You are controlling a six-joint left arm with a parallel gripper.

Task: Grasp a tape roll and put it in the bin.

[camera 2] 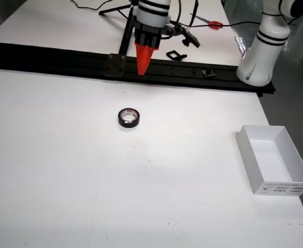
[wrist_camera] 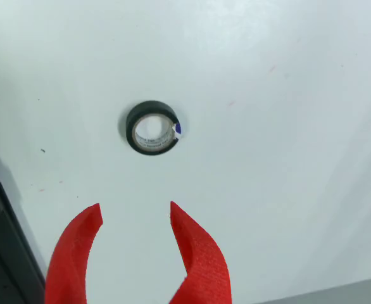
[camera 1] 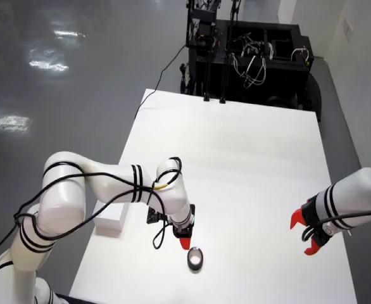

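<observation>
Red hand (wrist_camera: 136,218) open, apart from tape roll (wrist_camera: 151,127); bin (camera 2: 273,159) well aside

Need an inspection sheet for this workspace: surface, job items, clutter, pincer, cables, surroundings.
Surface: white table, a few faint specks and marks.
Job's things: black tape roll lying flat, hole up, untouched; white bin open, nothing seen inside, apart from the roll.
Clutter: small black parts on the far rail in the front view.
Grippers: red pincer open, above the table short of the roll, holding nothing; second arm's red pincer off to the side.
Cables: black cables along the working arm.
Surroundings: black equipment rack, glossy grey floor.
</observation>
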